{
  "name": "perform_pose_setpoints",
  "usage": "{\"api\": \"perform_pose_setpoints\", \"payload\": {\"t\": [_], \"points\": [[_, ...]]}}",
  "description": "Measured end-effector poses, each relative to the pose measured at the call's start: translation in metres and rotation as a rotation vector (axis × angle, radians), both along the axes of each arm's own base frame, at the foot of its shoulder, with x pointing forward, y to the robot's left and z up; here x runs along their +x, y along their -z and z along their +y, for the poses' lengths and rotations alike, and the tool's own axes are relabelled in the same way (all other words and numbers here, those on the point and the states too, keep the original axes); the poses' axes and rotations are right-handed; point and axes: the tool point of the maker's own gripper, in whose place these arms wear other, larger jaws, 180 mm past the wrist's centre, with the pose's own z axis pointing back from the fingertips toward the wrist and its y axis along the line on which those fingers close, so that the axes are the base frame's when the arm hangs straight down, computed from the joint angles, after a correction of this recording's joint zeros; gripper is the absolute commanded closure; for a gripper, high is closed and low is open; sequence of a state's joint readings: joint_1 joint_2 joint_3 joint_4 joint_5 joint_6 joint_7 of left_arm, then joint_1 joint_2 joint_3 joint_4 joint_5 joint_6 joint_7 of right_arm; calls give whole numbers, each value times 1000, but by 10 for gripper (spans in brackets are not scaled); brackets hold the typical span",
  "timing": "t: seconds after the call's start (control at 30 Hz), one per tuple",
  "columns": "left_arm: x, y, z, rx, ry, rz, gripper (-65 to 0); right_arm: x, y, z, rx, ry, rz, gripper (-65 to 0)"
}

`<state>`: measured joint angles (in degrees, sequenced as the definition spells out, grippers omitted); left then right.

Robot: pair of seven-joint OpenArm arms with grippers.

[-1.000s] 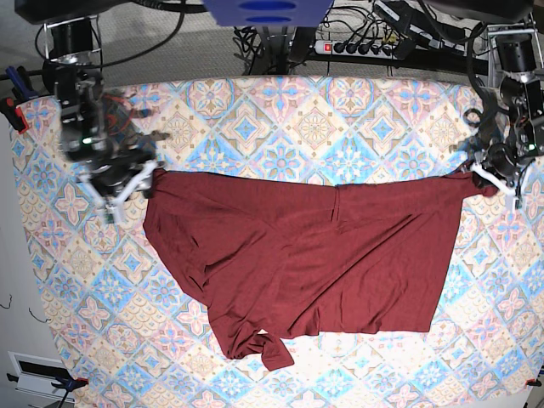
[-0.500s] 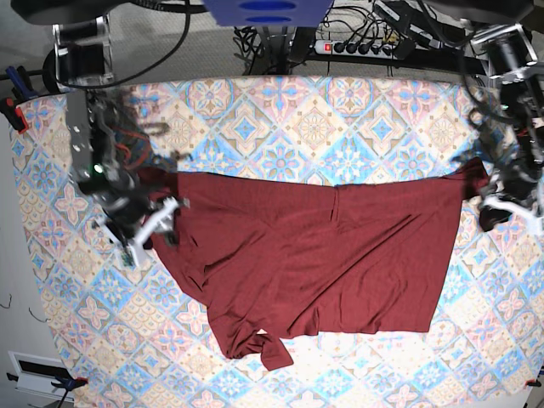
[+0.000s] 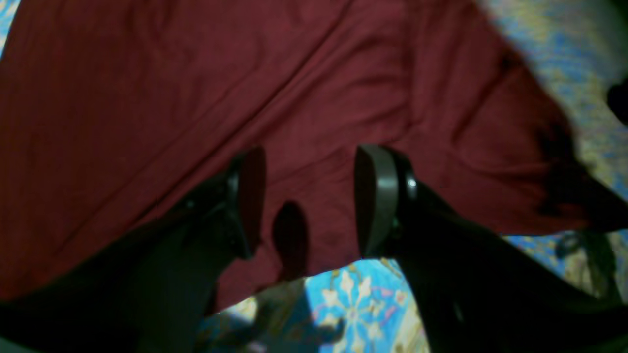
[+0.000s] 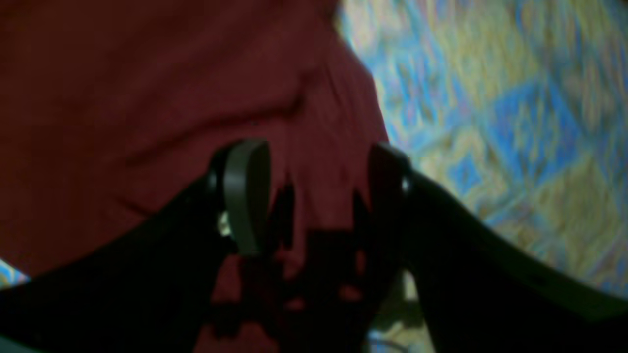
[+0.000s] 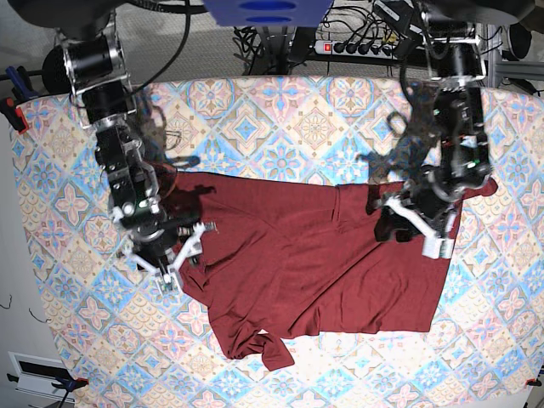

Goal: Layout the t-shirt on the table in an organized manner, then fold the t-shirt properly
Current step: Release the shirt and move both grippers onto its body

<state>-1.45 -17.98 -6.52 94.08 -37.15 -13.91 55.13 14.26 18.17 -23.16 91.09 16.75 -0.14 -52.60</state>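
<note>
T-shirt (image 5: 323, 255) lies spread on the bench (image 5: 280, 110), mostly flat, body roughly rectangular, but lower left corner is bunched and twisted, with creases on the left side. Left hand (image 3: 309, 201) hovers over the shirt's right part, jaws apart, nothing between them. Right hand (image 4: 314, 196) sits over the left edge, jaws apart, also empty. Layout seems nearly done, judging by shape; smoothing that bunch remains, folding not started.

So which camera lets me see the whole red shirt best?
The base view. It looks down on the whole t-shirt spread over the table, with its bunched lower corner. The left wrist view shows only wrinkled cloth and an edge; the right wrist view shows a blurry patch beside the tiles.
</note>
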Motion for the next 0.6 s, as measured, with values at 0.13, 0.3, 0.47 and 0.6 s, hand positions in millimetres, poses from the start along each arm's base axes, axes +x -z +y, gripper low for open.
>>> {"api": "perform_pose_setpoints", "payload": {"t": [0.13, 0.3, 0.47, 0.6], "points": [[3, 17, -40, -38, 59, 36, -285, 5, -6, 21, 55, -30, -23, -307], [-3, 48, -27, 29, 24, 120, -280, 1, 8, 9, 23, 1, 20, -307], [-10, 67, -36, 26, 47, 173, -170, 10, 0, 11, 31, -5, -3, -307], [-10, 66, -31, 31, 38, 173, 0, 8, 3, 9, 26, -3, 9, -307]]}}
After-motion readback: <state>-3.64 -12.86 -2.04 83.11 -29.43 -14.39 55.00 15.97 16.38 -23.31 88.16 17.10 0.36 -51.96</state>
